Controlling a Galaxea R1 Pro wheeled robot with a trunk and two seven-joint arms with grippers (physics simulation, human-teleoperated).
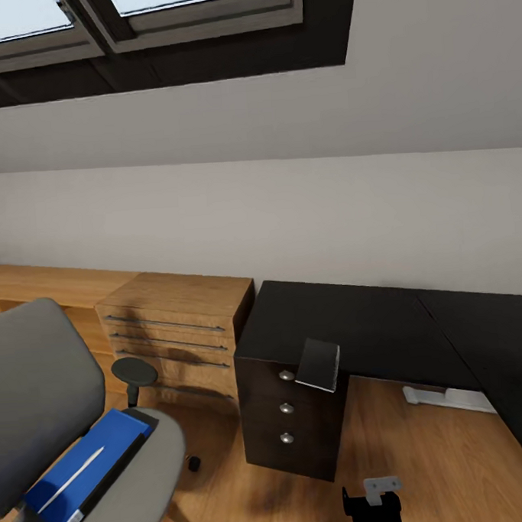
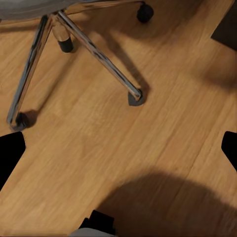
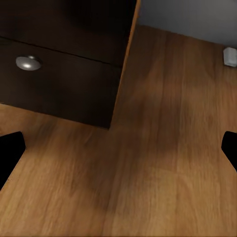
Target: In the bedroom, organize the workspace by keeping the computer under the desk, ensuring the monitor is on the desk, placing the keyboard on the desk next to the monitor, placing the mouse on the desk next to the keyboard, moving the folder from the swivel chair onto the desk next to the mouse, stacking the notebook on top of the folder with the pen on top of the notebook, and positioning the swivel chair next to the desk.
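Note:
The grey swivel chair [image 1: 38, 395] stands at the near left. On its seat lies the blue folder [image 1: 88, 465] with a thin white pen [image 1: 71, 479] on top and a flat black item [image 1: 115, 471] along its edge. The black desk [image 1: 356, 325] with knobbed drawers [image 1: 286, 406] stands right of centre. Computer, monitor, keyboard and mouse are out of view. My left gripper [image 2: 118, 153] hangs open over the floor by the chair's chrome base [image 2: 96, 52]. Beside the desk drawers [image 3: 59, 59], my right gripper [image 3: 118, 148] is open above the floor.
A low light-wood cabinet [image 1: 176, 327] runs along the wall left of the desk. A dark grey notebook lies flat over the desk's front edge. The desk's white foot [image 1: 444, 397] lies on the wood floor [image 1: 425, 467]. Part of my right arm [image 1: 373, 504] shows low down.

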